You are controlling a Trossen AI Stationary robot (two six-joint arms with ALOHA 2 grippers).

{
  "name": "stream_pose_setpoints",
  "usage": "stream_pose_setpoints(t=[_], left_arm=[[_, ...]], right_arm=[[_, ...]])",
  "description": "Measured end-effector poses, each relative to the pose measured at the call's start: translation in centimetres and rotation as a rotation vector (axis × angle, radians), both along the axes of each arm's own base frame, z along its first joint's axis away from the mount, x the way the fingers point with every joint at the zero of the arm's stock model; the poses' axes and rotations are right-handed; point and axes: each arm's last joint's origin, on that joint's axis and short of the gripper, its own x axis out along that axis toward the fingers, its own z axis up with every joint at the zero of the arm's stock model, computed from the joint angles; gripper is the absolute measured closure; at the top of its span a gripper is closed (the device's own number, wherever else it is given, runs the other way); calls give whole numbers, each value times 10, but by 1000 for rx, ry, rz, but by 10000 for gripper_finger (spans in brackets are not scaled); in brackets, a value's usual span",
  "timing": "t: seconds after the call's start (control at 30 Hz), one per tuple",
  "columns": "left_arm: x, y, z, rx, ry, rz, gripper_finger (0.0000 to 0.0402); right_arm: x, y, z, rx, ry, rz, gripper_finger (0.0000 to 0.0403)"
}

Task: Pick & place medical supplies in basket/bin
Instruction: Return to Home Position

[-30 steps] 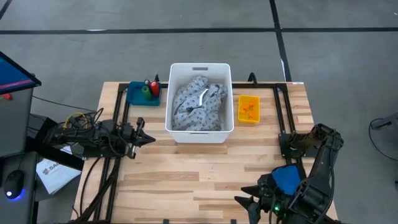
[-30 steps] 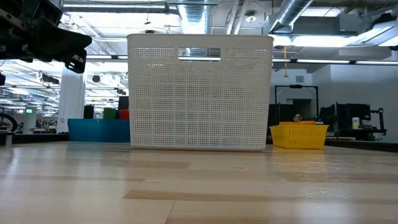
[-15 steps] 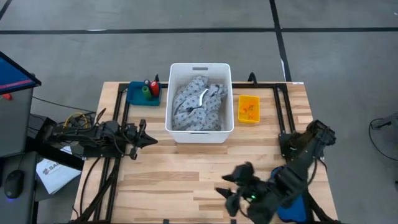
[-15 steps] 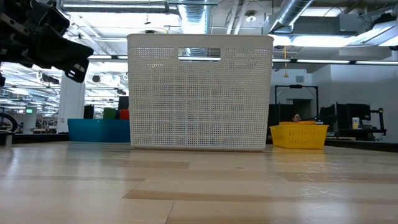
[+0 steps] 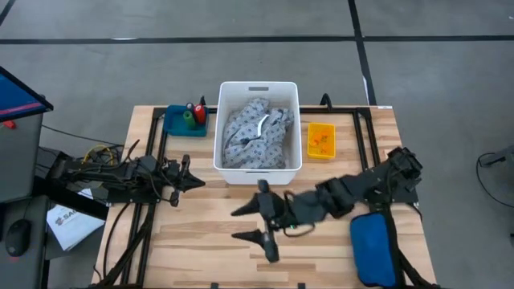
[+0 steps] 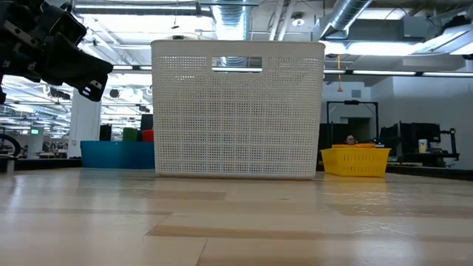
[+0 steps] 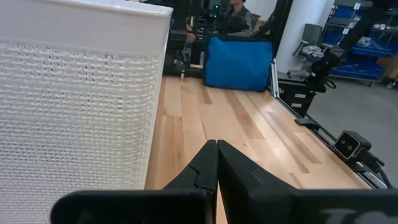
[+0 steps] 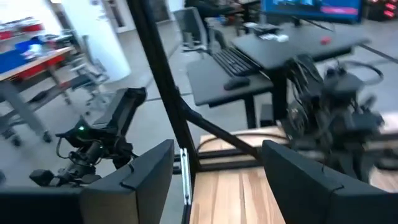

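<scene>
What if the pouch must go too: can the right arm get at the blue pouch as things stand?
Probably yes. The blue pouch lies uncovered on the table beside that arm's base. The right gripper is open out mid-table, so the arm must fold back.

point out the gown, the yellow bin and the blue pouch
gown (image 5: 255, 132), high view, middle of the crumpled cloth
yellow bin (image 6: 355, 164), low view, its front wall
blue pouch (image 5: 373, 247), high view, middle of its top

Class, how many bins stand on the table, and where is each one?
3. A blue bin stands at the back left, a white bin in the middle at the back, and a small yellow bin just right of the white one. None seems hidden.
</scene>
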Motion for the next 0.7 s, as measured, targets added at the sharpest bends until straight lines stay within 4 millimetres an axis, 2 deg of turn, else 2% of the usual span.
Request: stream_pose_setpoints(t=[0.23, 0.47, 0.6, 0.7], left_arm=[[1, 0, -1, 1, 15, 0, 401], [1, 0, -1, 1, 13, 1, 401], [1, 0, -1, 1, 13, 1, 401], [1, 0, -1, 1, 13, 1, 401]], right_arm=[[26, -47, -6, -67, -16, 51, 163], [40, -92, -4, -100, -29, 135, 163], [33, -110, 6, -188, -60, 155, 163], [15, -124, 22, -265, -66, 142, 163]])
